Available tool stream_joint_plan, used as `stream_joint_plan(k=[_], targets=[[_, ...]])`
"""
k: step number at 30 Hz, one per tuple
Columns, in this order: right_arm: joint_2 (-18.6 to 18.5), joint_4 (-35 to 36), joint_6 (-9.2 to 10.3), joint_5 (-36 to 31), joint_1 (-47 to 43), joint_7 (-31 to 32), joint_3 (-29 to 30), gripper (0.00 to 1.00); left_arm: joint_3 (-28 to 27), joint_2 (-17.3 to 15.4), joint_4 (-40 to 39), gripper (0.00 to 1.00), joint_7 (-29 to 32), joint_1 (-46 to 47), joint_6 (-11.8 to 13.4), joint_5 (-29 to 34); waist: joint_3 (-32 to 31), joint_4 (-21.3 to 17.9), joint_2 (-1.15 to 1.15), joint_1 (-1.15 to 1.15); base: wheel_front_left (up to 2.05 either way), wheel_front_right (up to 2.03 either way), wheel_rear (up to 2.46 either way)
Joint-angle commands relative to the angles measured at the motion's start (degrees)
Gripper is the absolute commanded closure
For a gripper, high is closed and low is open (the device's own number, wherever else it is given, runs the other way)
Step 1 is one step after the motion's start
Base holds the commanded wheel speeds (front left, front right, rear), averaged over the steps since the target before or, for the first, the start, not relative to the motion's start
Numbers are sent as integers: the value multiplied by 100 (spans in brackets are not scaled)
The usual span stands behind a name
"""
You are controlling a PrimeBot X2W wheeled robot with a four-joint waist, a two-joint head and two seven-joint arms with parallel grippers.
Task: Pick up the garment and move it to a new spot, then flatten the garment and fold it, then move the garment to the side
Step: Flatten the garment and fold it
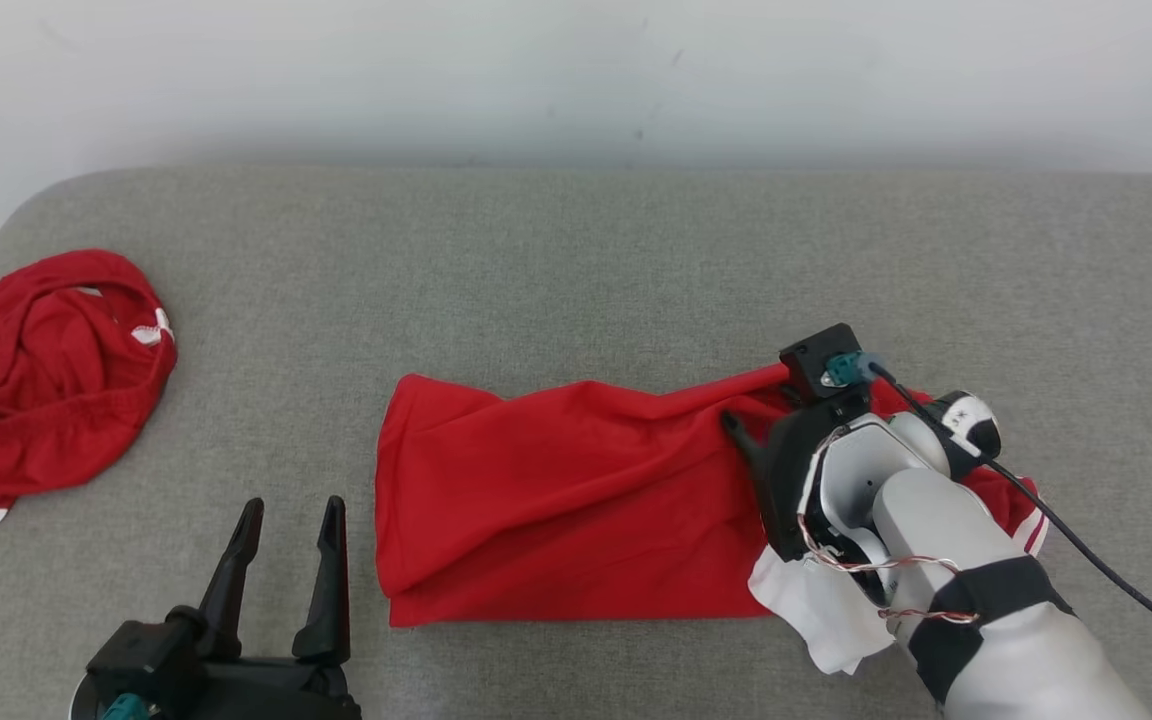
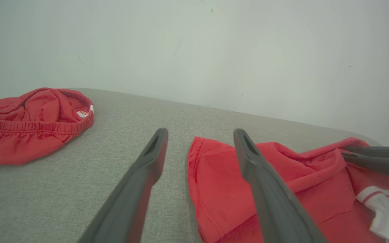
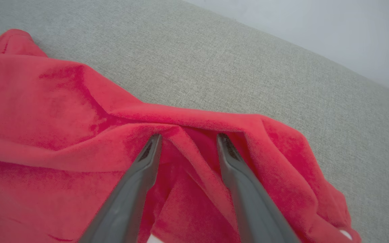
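Red garment (image 1: pixel 556 490) lies rumpled on the grey cushion (image 1: pixel 576 260), centre to right; near edge roughly straight, top layer creased in long diagonal folds; a white panel (image 1: pixel 816 610) pokes out at its near right corner, under the arm. Right gripper (image 3: pixel 188 138) sits over the garment's right end; fingers spread, a raised ridge of cloth between the tips, not pinched as far as the right wrist view shows. Left gripper (image 1: pixel 291 510) hangs spread wide at the near left, just beside the garment's left hem, touching nothing. Second red garment (image 1: pixel 46 380) is bunched at the left edge of the cushion, well apart.

Step in hand, my read: flattening; the garment looks placed but not smooth, and no fold is made yet. Next move likely needs the right jaws to close on that ridge or an edge and draw it rightward to take out the creases; the left gripper should come in to pin or pull the left hem, else the cloth just slides.
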State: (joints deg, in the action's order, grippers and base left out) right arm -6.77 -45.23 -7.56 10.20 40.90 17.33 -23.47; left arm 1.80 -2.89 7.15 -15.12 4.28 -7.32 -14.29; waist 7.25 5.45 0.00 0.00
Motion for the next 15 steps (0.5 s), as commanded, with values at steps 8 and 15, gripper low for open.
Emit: stream_joint_plan(k=[8,15], targets=[[-472,1191,15,685,-747,-352,170,0,-186,-1,93,0,-4,-237,31,15,-371,-309,0,0,0,0,0],[-623,2722,14,522,-1936,-1072,1347,0,-338,-1,240,0,-4,-453,25,96,-685,-509,0,0,0,0,0]])
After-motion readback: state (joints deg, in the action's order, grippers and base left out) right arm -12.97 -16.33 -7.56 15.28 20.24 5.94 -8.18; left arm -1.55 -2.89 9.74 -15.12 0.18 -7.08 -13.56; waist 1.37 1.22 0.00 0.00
